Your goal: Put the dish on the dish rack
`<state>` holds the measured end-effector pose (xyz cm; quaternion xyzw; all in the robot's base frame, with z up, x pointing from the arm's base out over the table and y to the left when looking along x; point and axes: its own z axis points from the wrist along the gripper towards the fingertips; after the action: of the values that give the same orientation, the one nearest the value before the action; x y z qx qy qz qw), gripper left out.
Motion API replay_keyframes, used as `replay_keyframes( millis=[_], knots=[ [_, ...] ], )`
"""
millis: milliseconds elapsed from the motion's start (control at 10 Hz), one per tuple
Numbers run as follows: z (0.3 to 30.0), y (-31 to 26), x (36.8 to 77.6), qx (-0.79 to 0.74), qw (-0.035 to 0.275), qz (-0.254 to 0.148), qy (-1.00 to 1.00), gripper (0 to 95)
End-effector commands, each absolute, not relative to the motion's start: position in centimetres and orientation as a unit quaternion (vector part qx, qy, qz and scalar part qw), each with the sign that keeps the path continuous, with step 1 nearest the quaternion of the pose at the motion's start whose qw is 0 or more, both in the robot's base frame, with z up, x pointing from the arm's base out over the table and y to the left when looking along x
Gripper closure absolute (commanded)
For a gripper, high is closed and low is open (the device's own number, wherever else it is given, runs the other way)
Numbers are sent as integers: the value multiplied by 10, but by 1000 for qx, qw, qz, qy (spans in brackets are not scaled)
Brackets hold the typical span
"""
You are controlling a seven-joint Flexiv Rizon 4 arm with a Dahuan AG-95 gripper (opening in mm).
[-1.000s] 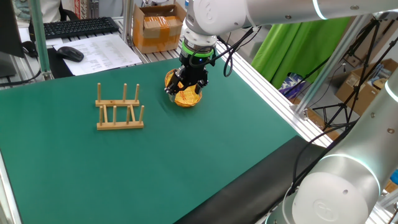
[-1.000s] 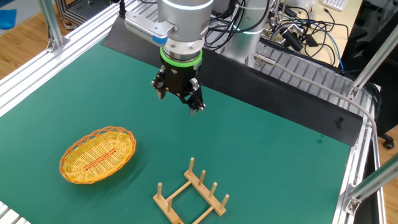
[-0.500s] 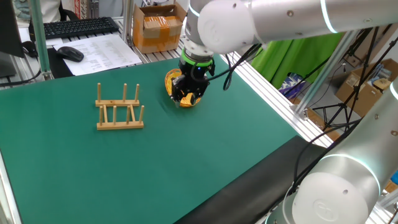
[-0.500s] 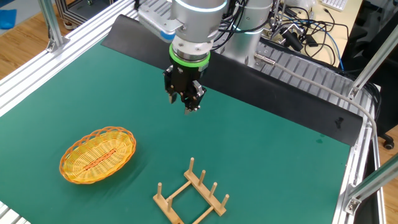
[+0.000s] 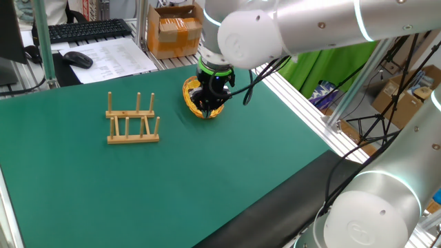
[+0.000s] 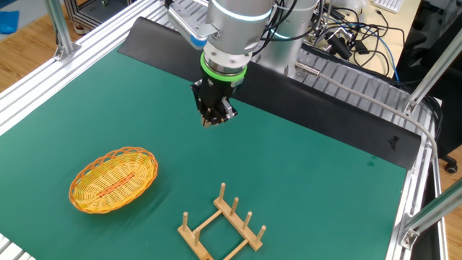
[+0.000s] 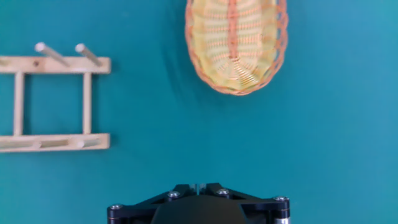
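The dish (image 6: 113,179) is a yellow-orange woven plate lying flat on the green mat, also seen in the hand view as the dish (image 7: 236,43) at the top. The dish rack (image 6: 222,224), light wood with upright pegs, stands empty to one side of it; it is the rack (image 5: 132,122) and the rack (image 7: 53,102) in the other views. My gripper (image 6: 213,119) hangs above the mat, well apart from both, shut with nothing in it. In one fixed view the gripper (image 5: 210,100) covers part of the dish (image 5: 188,90). The fingertips (image 7: 199,186) meet at the bottom edge.
Aluminium frame rails (image 6: 43,94) border the mat. A cardboard box (image 5: 172,31), a keyboard (image 5: 86,29), a mouse (image 5: 78,59) and papers lie beyond the far edge. Cables and hardware (image 6: 339,36) sit behind the arm's base.
The jaws have closed from wide open to shut on nothing. The wrist has turned and the hand has shifted a little sideways above the mat. Dish and rack have not moved.
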<state>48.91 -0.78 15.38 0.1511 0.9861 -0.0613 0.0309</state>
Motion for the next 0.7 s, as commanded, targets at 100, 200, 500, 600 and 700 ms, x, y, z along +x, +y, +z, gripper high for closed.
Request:
replay_keyframes(
  millis=[100,200,500,600,700],
  knots=[
    [151,-15,492,139,18,-54,989,950],
    [151,-18,493,141,13,-46,989,950],
    [159,-21,504,148,16,-27,988,950],
    [162,-23,507,145,17,-27,989,950],
    [166,-25,513,143,17,-27,989,950]
  ],
)
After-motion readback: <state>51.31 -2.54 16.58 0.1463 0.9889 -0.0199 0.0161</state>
